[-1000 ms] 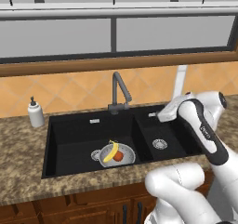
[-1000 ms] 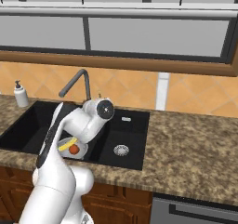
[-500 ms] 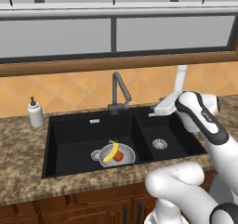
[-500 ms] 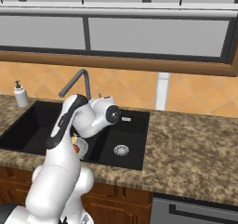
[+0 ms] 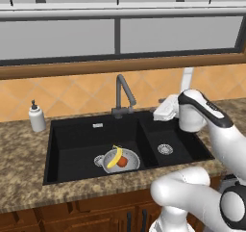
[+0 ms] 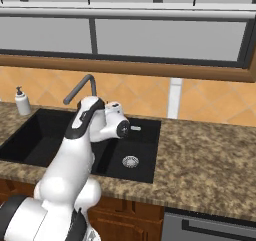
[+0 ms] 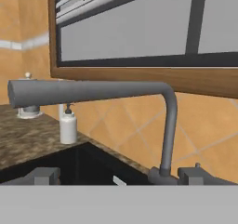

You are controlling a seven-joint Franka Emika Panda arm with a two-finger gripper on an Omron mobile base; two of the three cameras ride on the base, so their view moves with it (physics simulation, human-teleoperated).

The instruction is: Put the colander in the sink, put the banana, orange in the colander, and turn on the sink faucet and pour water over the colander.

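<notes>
Fingers apart, short of faucet, to its right

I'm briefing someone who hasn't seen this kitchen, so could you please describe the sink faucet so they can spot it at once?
Start at the black double-basin sink under the window. At its back edge, about where the two basins meet, rises the sink faucet: a tall dark grey metal gooseneck with an angular bent spout. Unlike the short white soap dispenser on the counter to the left, it is dark and thin.
</notes>
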